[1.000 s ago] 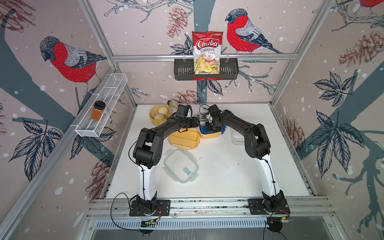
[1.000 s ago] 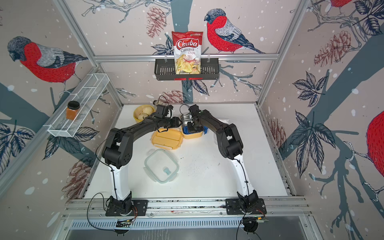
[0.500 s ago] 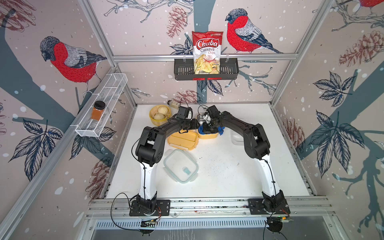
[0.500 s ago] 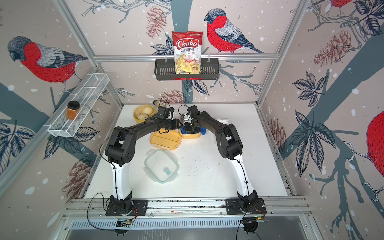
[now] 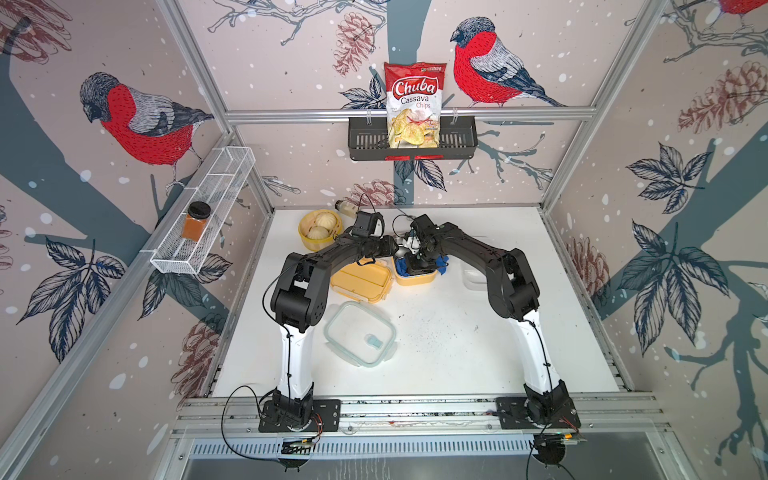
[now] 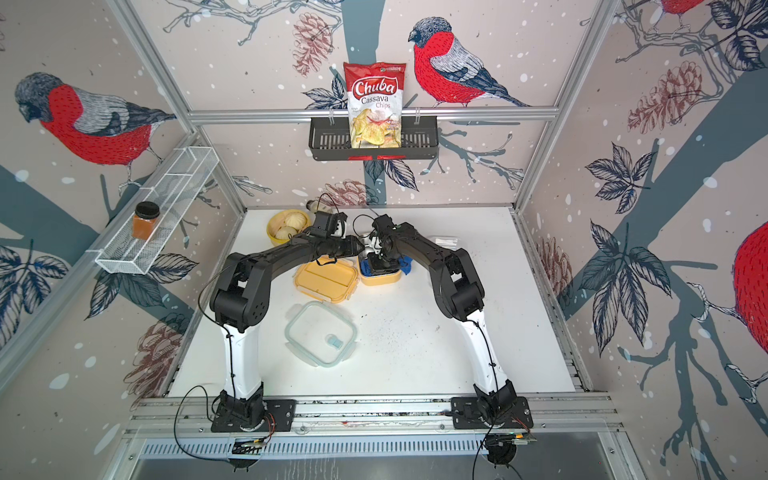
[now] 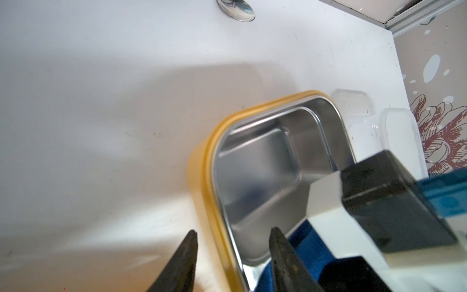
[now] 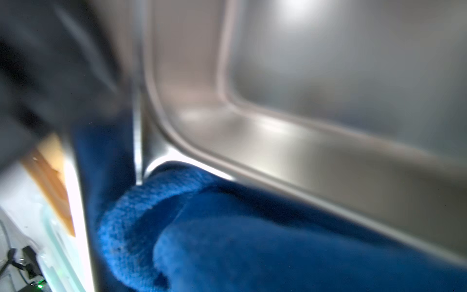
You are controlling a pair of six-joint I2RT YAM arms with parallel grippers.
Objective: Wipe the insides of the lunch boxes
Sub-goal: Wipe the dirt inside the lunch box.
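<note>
My right pincer (image 5: 415, 262) is down inside the yellow lunch box (image 5: 415, 277), which stands toward the far middle of the table (image 5: 457, 357). It is closed tight on the blue cloth (image 8: 202, 227). I hold the cloth bunched so that its bulk, not my fingers, meets the steel. In the right wrist view it fills one compartment up against the divider, while the neighbouring compartment lies bare.

My left pincer (image 7: 233, 231) stands about half wide, astride one wall of the box, with one finger outside the yellow rim and one over the steel inside. I judge that it is there to steady the box against the rubbing, but I cannot tell whether it actually presses the wall.

The yellow lid (image 5: 360, 282) lies just beside the box, out of the way, and the clear lid (image 5: 360, 334) lies nearer to my bases. The clear lunch box (image 5: 476, 277) sits at the other side, under my right arm, and I reckon its turn comes later
</note>
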